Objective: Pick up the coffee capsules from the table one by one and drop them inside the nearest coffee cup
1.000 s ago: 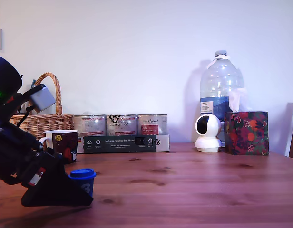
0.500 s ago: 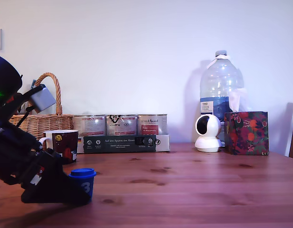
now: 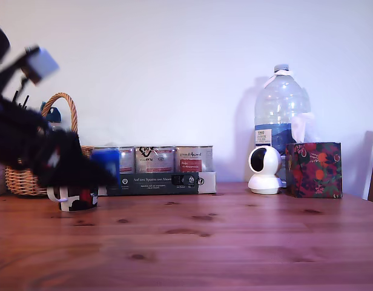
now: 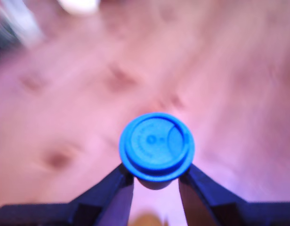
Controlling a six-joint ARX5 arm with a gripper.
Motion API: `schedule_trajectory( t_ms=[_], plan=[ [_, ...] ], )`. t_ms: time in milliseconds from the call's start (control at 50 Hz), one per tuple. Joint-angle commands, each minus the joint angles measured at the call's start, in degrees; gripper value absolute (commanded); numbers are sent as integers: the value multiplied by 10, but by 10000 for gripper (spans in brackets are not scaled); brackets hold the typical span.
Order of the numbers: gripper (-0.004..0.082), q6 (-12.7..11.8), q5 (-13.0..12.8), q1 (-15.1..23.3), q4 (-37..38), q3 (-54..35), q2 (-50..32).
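The gripper (image 4: 156, 181) is clamping the blue capsule (image 4: 156, 146) just under its lid, carrying it in the air near the mug (image 3: 77, 199). It's moving fast and blurry, so I'm guessing it could overshoot the rim or fling the capsule loose.

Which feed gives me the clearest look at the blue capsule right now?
The wrist view: the blue capsule fills the centre, lid facing the camera, pinched between the jaws of the gripper. The exterior view shows only a motion-blurred blue shape lifted off the table, above and beside the mug.
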Motion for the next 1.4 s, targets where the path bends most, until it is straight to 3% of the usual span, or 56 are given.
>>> schedule_trajectory(
  t_ms=[0,240,640,720,960,1080,1380],
  plan=[
    [160,-4,-13,9,-7,0,-18],
    [160,-4,-70,53,-56,0,-87],
    [160,-45,-129,141,-64,1,-130],
    [160,-58,-131,152,-62,1,-129],
    [161,-61,-130,159,-64,8,-129],
    [162,-90,-130,159,-119,46,-125],
    [163,-97,-123,162,-229,176,-44]
  ],
)
